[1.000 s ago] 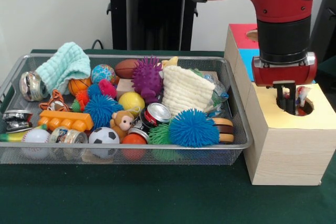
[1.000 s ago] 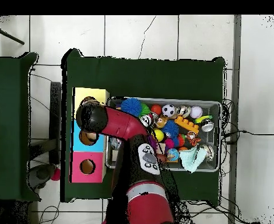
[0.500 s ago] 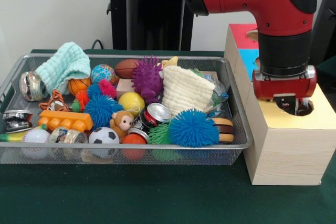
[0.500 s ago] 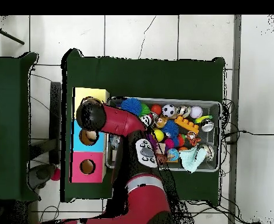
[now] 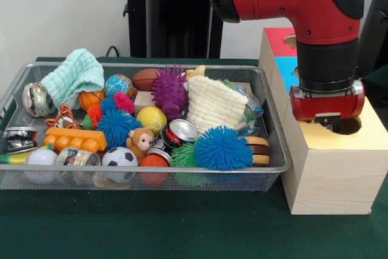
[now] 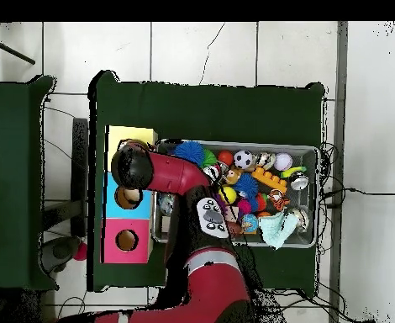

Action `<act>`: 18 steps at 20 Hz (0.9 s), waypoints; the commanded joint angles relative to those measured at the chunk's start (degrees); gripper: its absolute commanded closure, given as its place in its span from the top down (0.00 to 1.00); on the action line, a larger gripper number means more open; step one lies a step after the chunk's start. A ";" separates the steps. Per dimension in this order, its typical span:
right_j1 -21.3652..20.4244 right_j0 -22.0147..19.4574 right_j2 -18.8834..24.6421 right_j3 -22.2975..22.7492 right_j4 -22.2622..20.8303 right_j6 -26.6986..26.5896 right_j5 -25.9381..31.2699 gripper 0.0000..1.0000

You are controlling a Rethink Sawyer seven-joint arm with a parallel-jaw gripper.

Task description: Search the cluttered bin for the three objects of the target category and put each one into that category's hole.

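- The gripper (image 5: 330,122) sits right over the round hole (image 5: 347,126) in the yellow top of the wooden box (image 5: 330,171); only a small tab pokes out under the red wrist, so whether the fingers are spread or closed I cannot tell.
- Against 1 second ago, the wrist is lower: back then the dark fingers reached down into the hole beside a crinkly wrapper, and now neither shows.
- The box stands at the right end of the green-clothed counter (image 5: 182,228), touching the wire mesh bin (image 5: 276,168). Its top has 3 coloured panels: yellow, blue, red.
- In the bin, things lie as they did: a spiky blue ball (image 5: 223,147) at the front right, a ribbed cream cloth (image 5: 212,105) behind it, a bristly purple ball (image 5: 170,89), a smooth yellow ball (image 5: 151,117).
- A crushed red can (image 5: 182,131) lies mid-bin, a soccer ball (image 5: 119,158) at the front wall, an orange block (image 5: 74,139) to the left, a mint knitted cloth (image 5: 73,77) in the back left corner.
- Overhead, the red arm (image 6: 180,181) crosses the bin's end.
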 commanded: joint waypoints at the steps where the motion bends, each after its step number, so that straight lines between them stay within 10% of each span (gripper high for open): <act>1: 11.68 -5.51 -1.18 2.91 -6.73 3.19 -4.45 0.00; 6: 12.74 -6.73 0.11 2.55 -7.92 4.10 -5.76 0.00; 15: 2.13 3.37 -9.34 -1.91 -9.30 3.77 19.19 0.00; 18: 0.64 3.83 -9.44 -2.46 -9.87 3.84 18.47 0.00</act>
